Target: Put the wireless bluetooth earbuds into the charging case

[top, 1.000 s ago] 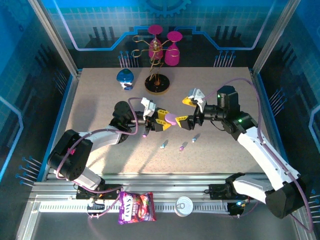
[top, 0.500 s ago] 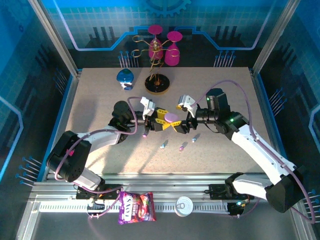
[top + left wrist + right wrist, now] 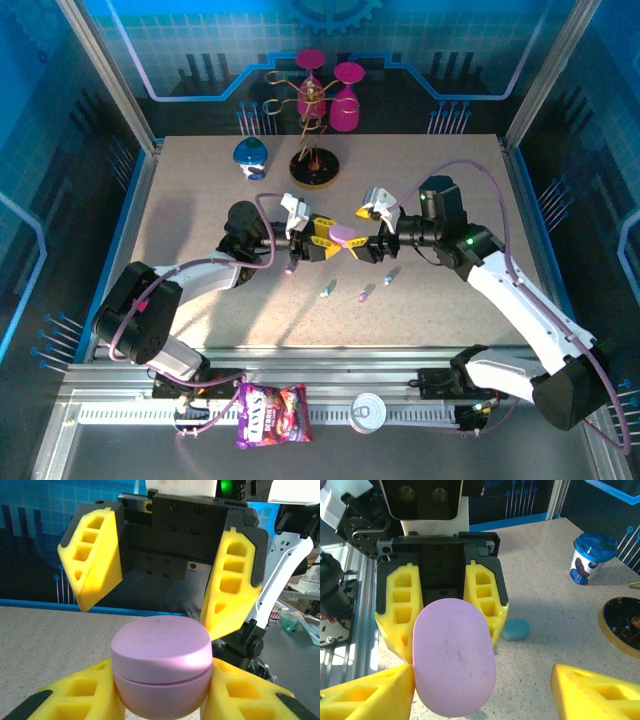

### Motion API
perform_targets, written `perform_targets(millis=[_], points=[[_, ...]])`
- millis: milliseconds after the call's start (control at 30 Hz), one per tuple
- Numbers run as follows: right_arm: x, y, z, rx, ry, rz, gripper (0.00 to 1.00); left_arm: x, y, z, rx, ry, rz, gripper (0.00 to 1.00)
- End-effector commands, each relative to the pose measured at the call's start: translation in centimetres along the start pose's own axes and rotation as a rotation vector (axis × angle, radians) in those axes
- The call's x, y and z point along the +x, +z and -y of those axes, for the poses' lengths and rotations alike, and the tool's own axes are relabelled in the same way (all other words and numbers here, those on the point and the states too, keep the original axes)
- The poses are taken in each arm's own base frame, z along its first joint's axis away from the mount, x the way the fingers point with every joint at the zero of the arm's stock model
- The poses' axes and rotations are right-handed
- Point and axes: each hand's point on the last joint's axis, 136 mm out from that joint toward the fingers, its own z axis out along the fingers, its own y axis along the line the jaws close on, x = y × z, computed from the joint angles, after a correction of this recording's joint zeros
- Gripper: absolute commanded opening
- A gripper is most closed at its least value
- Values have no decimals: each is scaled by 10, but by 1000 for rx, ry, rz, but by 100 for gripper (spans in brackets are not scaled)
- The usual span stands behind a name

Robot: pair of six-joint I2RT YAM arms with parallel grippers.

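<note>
At the middle of the speckled table [image 3: 200, 200], the left gripper [image 3: 330, 241] is pinched on the lower half of a closed pink-purple charging case [image 3: 344, 236], which is held clear of the surface. The right gripper [image 3: 368, 232] is set facing it with its jaws spread to either side of the lid. The wireless bluetooth earbuds [image 3: 328, 291], pale blue and pink-purple, are seen lying loose on the table nearer the arm bases, outside the case.
</note>
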Motion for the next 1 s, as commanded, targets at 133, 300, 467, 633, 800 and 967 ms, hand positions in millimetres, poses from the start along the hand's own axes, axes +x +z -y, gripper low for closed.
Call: perform_targets(millis=[133,300,467,633,800,967], points=[[-7,-4,18,69,11,26,68,-2,0,13,54,29,-8,18],[-8,-4,25,108,7,33,58,-2,-1,13,53,20,-9,18],[-9,-3,22,92,1,35,50,-2,0,13,55,15,-8,18],[-6,0,18,70,-6,26,33,-4,1,13,58,11,-4,18],[-6,1,8,21,-11,29,23,-5,0,12,55,12,1,18],[-5,2,1,0,-29,17,8,-7,0,11,48,8,9,19]])
